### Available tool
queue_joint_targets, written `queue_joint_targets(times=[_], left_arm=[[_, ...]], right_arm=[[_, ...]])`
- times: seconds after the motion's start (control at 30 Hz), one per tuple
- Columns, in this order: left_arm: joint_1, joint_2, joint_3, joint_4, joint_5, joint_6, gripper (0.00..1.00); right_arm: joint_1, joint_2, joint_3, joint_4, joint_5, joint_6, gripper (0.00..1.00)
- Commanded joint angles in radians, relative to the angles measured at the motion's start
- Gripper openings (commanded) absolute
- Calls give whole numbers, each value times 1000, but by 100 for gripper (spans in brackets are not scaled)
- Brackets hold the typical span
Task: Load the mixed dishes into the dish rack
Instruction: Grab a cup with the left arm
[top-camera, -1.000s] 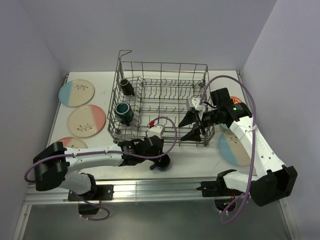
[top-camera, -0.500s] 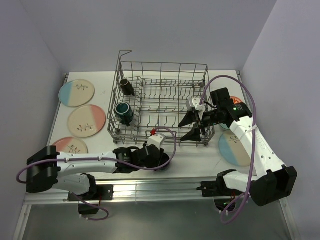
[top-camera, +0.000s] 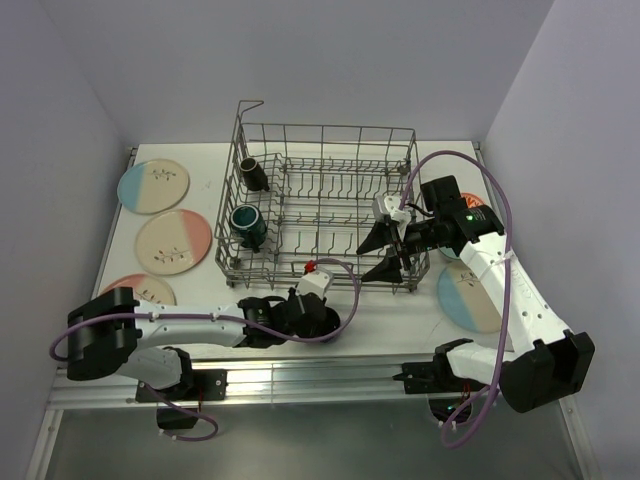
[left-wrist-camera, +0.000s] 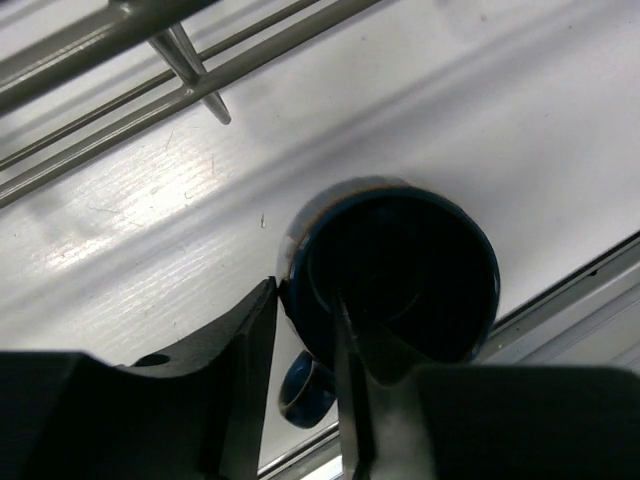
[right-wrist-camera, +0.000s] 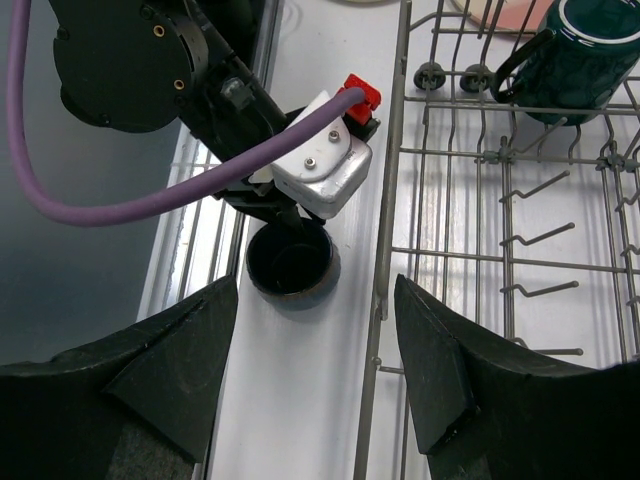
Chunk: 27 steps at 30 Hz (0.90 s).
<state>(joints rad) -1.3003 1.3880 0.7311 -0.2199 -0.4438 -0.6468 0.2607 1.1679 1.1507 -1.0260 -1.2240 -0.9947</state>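
- Three: counted that many plates flat on the table (top-camera: 385, 310) left of the dish rack (top-camera: 340, 127). Noted a blue-and-cream plate (top-camera: 153, 186) farthest back, a pink-and-cream plate (top-camera: 173, 242) in front of it, and a pink-edged plate (top-camera: 140, 290) nearest, partly hidden by the left arm.
- Counted two mugs inside the rack at its left end: a dark brown mug (top-camera: 252, 172) tilted toward the back, and a teal mug (top-camera: 246, 225) nearer the front.
- Found a third mug, the dark blue mug (left-wrist-camera: 400, 270), upright on the table just outside the rack's near wall.
- Saw the left gripper (left-wrist-camera: 305, 305) astride that mug's rim by the handle, one finger outside the wall and touching it, the other inside the cup. Could not tell whether the wall was actually pinched.
- Saw the right gripper (right-wrist-camera: 315, 282) hovering over the rack's near right part, jaws spread wide with nothing between them.
- Made out one orange-red bowl (top-camera: 472, 203) on the table right of the rack, mostly hidden behind the right arm.
- Counted a fourth plate, the right-hand plate (top-camera: 460, 300), blue and cream, flat on the table and partly under that arm.
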Motion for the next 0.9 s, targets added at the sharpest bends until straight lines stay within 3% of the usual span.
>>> queue_joint_targets(times=[0.0,0.27,0.57,0.87], left_arm=[[-10,16,8,27,-39,0,33],[-39,-12,-30,34,-93,-36,23],[-62,-38,-7,11,-87,-59,1],[-70,-242,-6,-45,-95,-109,0]], right_arm=[[-9,-25,-3,-17,-29,-16,71],[-11,-22,-2,-19,-31,-16,71],[-11,-24,-3,-22,-28,-21,71],[-9,-37,12,-109,-31,-127,71]])
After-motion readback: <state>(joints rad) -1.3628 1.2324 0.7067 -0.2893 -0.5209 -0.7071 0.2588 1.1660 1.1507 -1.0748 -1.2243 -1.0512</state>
